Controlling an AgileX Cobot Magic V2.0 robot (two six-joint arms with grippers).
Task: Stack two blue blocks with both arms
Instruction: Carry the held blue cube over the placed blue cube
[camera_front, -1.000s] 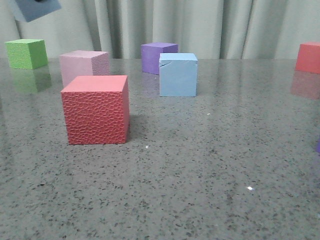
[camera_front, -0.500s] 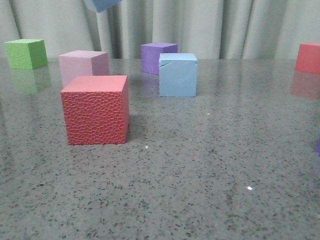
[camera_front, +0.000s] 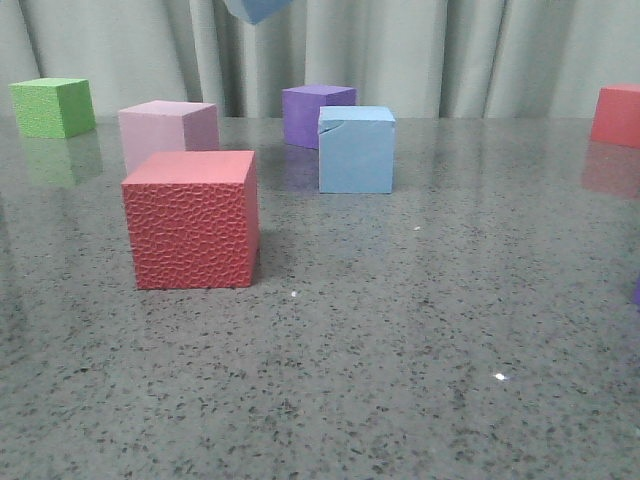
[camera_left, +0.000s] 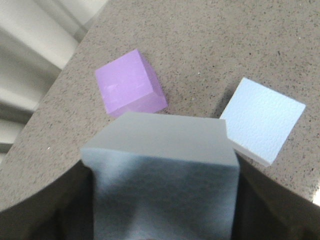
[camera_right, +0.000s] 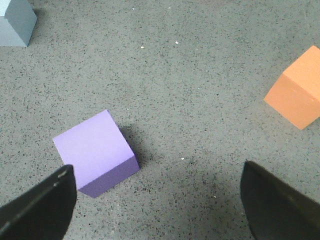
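Our left gripper (camera_left: 162, 210) is clamped on a blue block (camera_left: 165, 170), one dark finger (camera_left: 45, 210) pressed to each side of it, raised well above the table. Our right gripper (camera_right: 157, 200) has its jaws spread wide, nothing between them, black fingers (camera_right: 37, 210) at both lower corners of its wrist view, pointing down at the tabletop, hovering.

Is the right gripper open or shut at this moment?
Open. In the right wrist view the right gripper has its fingers spread wide over bare table, nothing between them.
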